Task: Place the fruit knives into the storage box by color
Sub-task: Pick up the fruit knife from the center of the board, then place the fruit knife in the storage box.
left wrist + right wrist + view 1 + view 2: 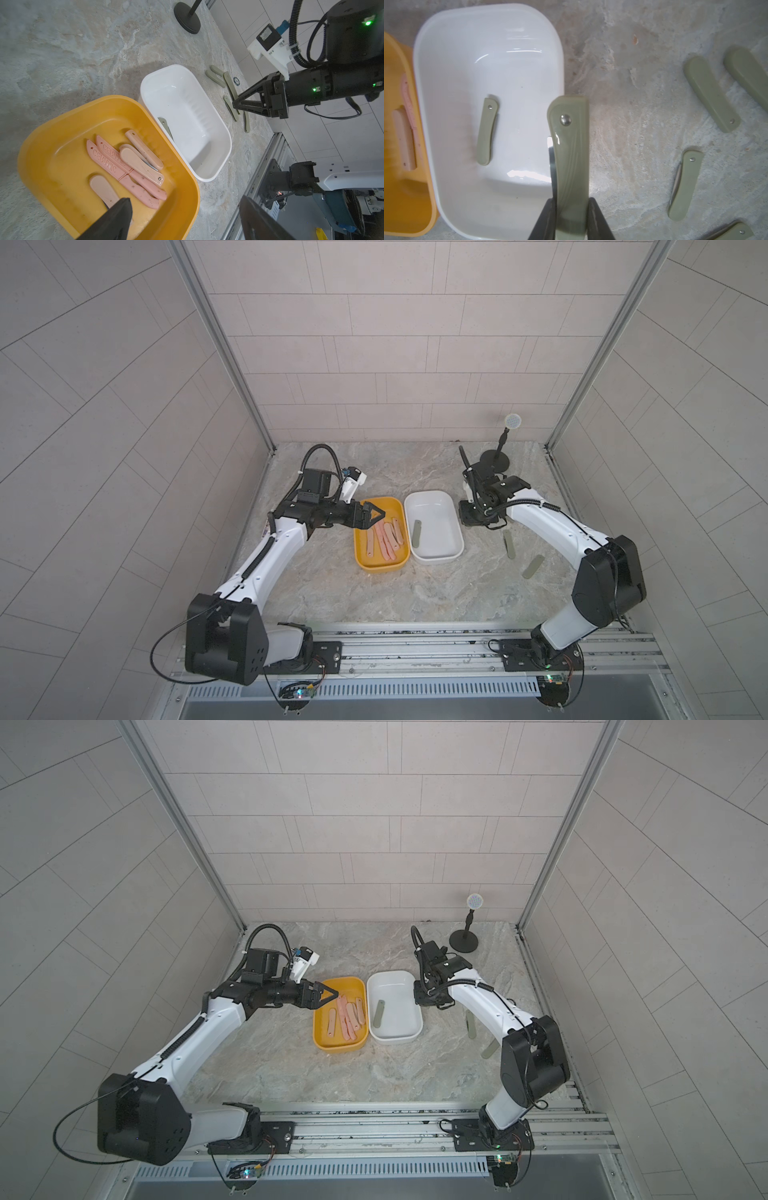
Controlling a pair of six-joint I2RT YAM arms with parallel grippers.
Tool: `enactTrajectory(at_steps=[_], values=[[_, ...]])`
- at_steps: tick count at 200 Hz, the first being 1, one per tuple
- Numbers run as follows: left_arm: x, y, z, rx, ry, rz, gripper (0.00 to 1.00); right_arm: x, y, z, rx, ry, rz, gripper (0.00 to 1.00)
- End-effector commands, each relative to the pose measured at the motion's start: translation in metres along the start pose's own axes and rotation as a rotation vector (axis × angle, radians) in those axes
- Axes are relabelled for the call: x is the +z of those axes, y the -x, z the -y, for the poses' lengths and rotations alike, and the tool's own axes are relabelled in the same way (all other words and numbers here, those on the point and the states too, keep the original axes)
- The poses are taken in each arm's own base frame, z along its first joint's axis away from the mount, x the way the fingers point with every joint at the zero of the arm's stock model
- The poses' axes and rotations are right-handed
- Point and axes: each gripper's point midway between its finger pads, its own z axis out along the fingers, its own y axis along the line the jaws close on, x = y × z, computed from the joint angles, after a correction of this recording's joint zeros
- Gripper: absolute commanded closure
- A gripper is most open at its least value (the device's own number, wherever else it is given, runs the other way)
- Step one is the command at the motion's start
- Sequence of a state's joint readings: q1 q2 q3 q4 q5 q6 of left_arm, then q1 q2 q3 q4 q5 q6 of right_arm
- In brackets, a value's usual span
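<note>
Several salmon-pink fruit knives (388, 537) lie in the yellow storage box (361, 558). My left gripper (376, 515) hovers open and empty above that box; in the left wrist view its fingertips (124, 202) straddle the yellow rim (187, 187). Beside it, the white storage box (440, 558) holds one grey-green knife (486, 133). My right gripper (572, 207) is shut on another grey-green knife (569, 155), held over the white box's right rim (559, 68). Several grey-green knives (712, 93) (683, 185) lie loose on the table right of the boxes.
A black stand (496, 458) with a round head rises at the back right corner. An aluminium rail (415, 649) carrying both arm bases runs along the front edge. Tiled walls close in the marble table (374, 597) on three sides.
</note>
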State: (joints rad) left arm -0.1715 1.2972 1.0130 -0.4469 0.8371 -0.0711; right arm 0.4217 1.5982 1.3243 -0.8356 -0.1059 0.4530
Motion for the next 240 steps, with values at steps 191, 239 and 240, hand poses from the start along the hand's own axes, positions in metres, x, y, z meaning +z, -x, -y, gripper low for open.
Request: enactTrajectory(at_steps=[191,239,240], values=[[-0.030,0.019,-0.008,-0.027,0.001,0.096,0.12,0.097,-0.026,-0.082,-0.056,0.066,-0.159,0.72],[-0.029,0.018,-0.008,-0.028,-0.001,0.095,0.12,0.091,-0.023,-0.083,-0.059,0.072,-0.144,0.58],[-0.029,0.018,-0.008,-0.029,-0.001,0.095,0.12,0.091,-0.023,-0.083,-0.059,0.072,-0.142,0.57]])
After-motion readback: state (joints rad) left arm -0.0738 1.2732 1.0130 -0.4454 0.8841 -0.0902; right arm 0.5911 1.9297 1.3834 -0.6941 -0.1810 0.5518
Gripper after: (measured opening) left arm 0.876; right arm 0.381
